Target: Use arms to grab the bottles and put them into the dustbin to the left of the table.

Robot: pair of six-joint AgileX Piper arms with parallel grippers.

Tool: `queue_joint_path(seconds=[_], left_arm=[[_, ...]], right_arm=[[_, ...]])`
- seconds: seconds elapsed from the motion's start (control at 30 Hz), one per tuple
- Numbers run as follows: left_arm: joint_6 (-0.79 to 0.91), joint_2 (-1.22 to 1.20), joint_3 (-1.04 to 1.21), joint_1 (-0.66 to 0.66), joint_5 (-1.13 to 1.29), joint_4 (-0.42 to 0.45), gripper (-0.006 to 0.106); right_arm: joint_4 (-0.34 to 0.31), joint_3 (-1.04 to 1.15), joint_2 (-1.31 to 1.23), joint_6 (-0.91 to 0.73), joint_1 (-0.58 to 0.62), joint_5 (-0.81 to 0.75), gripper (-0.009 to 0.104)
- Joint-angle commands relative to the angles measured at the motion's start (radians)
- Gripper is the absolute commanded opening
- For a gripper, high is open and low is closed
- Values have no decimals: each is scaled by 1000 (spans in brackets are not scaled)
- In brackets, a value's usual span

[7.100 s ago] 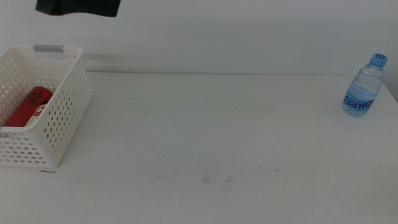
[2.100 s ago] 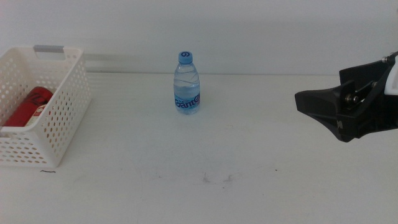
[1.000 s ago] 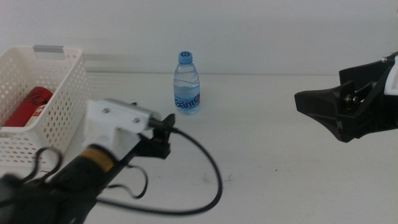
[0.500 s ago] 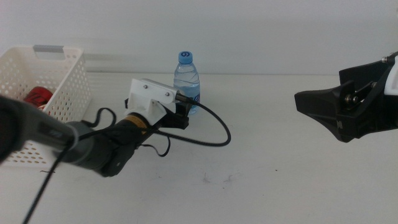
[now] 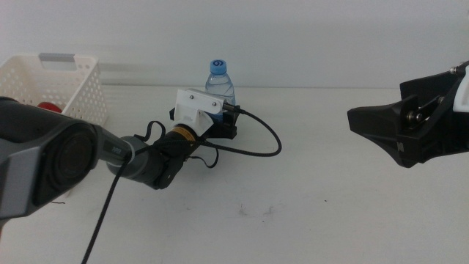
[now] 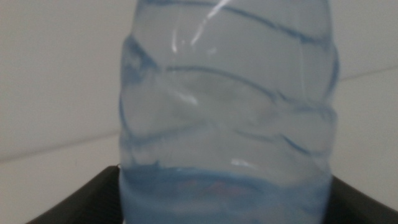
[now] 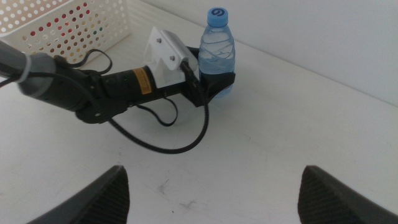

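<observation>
A small clear water bottle with a blue cap and label stands upright at the back middle of the table. My left gripper reaches in from the left. Its open jaws flank the bottle's lower body, as the right wrist view shows. The bottle fills the left wrist view, with a dark jaw at each side. My right gripper hangs open and empty at the right, well away from the bottle. The red can lies in the white dustbin at far left. The yellow-juice bottle is out of view.
The left arm's black cable loops over the table right of the bottle. The dustbin's perforated wall stands close behind the left arm. Faint scuff marks lie on the front middle of the table.
My left arm has swung in from the lower left and pushed forward until its jaws flank the bottle. The bottle and the right arm have not moved in the last second.
</observation>
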Motion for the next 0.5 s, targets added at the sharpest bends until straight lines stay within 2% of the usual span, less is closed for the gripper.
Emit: queue_joint_path(seconds=[0.0, 0.17, 0.27, 0.37, 0.47], left_arm=[[-11, 25, -49, 1, -2, -11, 94], [-11, 68, -124, 1, 28, -19, 93], [-11, 70, -133, 1, 45, -21, 84], [-4, 15, -115, 3, 144, 8, 58], [-70, -107, -59, 1, 335, 44, 25]], right_arm=[[-9, 4, -5, -3, 2, -2, 75], [-9, 4, -5, -3, 2, -2, 75], [-9, 4, -5, -3, 2, -2, 75], [-9, 4, -5, -3, 2, -2, 75], [-9, 4, -5, -3, 2, -2, 75]])
